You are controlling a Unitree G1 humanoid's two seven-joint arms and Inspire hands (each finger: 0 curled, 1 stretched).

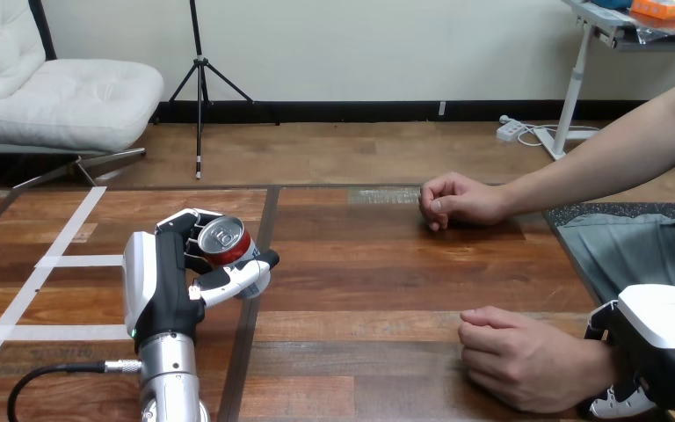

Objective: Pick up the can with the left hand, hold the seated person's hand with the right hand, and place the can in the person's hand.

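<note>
A red can [227, 243] with a silver top is tilted in my left hand [160, 286], whose fingers and thumb curl round it above the table's left half. My right hand [664, 347] is at the bottom right, closed on the person's wrist [599, 362], with its fingers above the wrist and its thumb [620, 404] showing beneath. That person's hand [514, 356] rests on the table, fingers loosely curled, palm down. The can is well to the left of it.
The person's other hand [455, 200] lies as a fist on the table farther back, its forearm running off to the right. White tape lines [61, 261] mark the table's left side. A grey cloth [637, 251] lies at the right edge.
</note>
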